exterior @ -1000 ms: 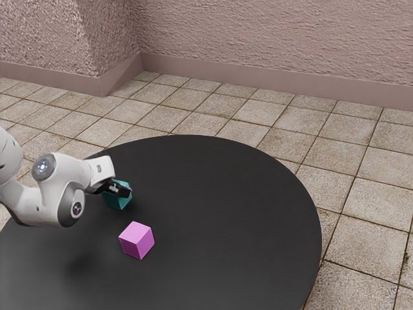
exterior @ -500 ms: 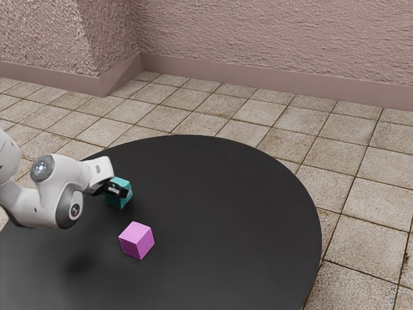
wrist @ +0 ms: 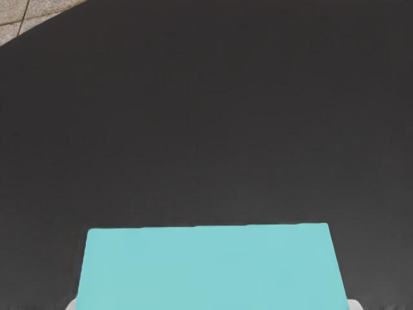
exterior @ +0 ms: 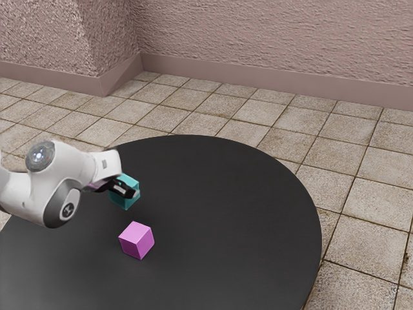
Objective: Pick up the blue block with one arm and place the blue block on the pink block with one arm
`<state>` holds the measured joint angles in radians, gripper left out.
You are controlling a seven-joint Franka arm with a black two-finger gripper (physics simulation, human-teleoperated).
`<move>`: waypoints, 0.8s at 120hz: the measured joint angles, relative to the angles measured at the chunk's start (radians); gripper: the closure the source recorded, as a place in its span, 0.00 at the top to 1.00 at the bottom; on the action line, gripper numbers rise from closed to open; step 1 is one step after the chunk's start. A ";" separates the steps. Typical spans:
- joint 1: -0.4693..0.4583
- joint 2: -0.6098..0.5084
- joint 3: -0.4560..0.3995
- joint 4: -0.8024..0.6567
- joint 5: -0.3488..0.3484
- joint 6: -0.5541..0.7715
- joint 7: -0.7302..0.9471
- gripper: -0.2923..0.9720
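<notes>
At the exterior view's left, the white arm (exterior: pixel 51 187) is reaching in low over the round black counter (exterior: pixel 245 213), its hand pointing toward the exterior view's right. At its tip the black pincer (exterior: pixel 120 189) is clenching the blue block (exterior: pixel 129 200): one dark finger is lying across the near side of the block, and the block, which is rendering as teal, is sitting slightly tilted in that grip. Whether its underside is touching the counter cannot be told from here. In the wrist view the blue block (wrist: pixel 206 268) is showing as a wide, pale teal face just under the hand, with the dark counter (wrist: pixel 206 116) stretching beyond it and a corner of tiled floor (wrist: pixel 26 16) peeking past the rim. Just to the right of the held block and nearer the camera in the exterior view, the pink block (exterior: pixel 136 239) is resting flat on the counter, near the blue one but apart from it, with nothing on top of it. Further right, the tiled floor (exterior: pixel 361 187) is spreading out to the rough pink wall (exterior: pixel 271 32).
</notes>
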<state>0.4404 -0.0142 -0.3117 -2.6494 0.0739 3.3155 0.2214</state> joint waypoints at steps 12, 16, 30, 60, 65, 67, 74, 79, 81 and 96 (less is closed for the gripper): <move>-0.044 -0.070 -0.002 -0.056 0.000 -0.015 -0.050 0.50; -0.047 -0.096 -0.002 -0.073 0.001 -0.019 -0.068 0.50; -0.071 -0.184 -0.004 -0.120 0.001 -0.032 -0.134 0.51; -0.156 -0.280 -0.006 -0.145 0.002 -0.133 -0.298 0.52; -0.166 -0.289 -0.006 -0.146 0.002 -0.165 -0.322 0.52; -0.169 -0.293 -0.006 -0.146 0.002 -0.178 -0.331 0.52; -0.174 -0.303 -0.006 -0.149 0.002 -0.224 -0.361 0.52; -0.178 -0.305 -0.006 -0.152 0.003 -0.255 -0.381 0.52; -0.181 -0.305 -0.006 -0.153 0.003 -0.267 -0.389 0.52; -0.199 -0.304 -0.006 -0.154 0.004 -0.355 -0.440 0.52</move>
<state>0.2410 -0.3184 -0.3178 -2.8037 0.0777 2.9601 -0.2190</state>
